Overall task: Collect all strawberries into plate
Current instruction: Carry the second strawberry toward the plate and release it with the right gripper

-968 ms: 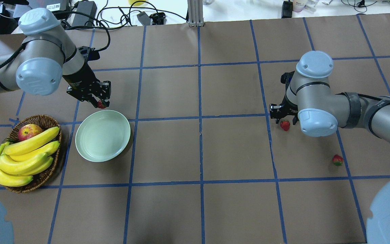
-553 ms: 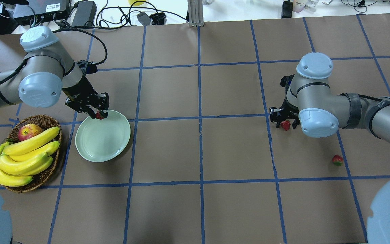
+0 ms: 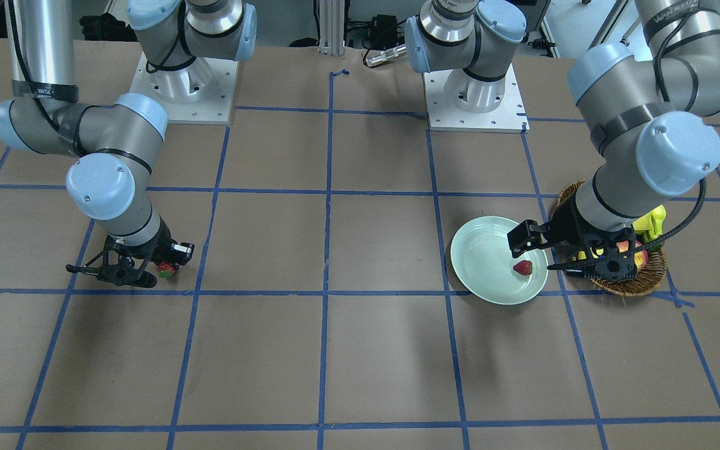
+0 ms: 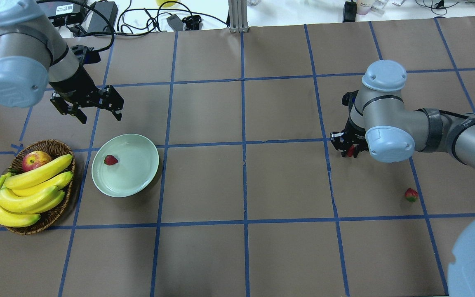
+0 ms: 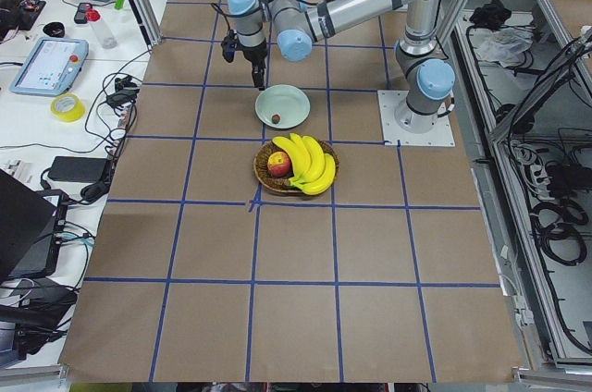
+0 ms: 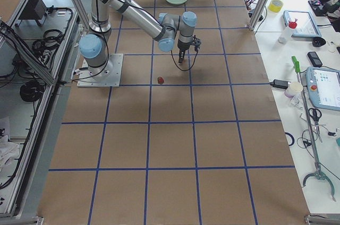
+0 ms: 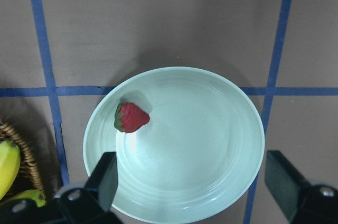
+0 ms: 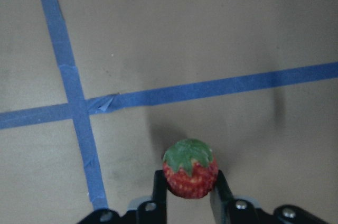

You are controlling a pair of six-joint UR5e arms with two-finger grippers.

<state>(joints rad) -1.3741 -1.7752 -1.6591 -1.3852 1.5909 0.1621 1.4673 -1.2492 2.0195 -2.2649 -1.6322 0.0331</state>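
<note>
Left gripper (image 4: 101, 119): released, jaws wide apart, holding nothing. It hangs raised over the left side of the table, and its wrist cam looks straight down on the plate (image 4: 138, 181).

Plate sits left on the table, just right of the basket (image 4: 58, 145) with bananas (image 4: 31, 189) and an apple (image 4: 35, 160).

Strawberry 1 (image 4: 110, 160): lying on its side in the plate's far-left part, clear of the gripper.

Right gripper (image 4: 349, 150): clenched on strawberry 2 (image 8: 190, 176), one finger on each side, leafy top facing the wrist cam. It is low over the right side of the table, next to a tape crossing. Can't tell if the berry is off the surface.

Strawberry 3 (image 4: 411, 194): loose on the table, nearer and further right than the right gripper, well apart from it, just left of a tape line.
</note>
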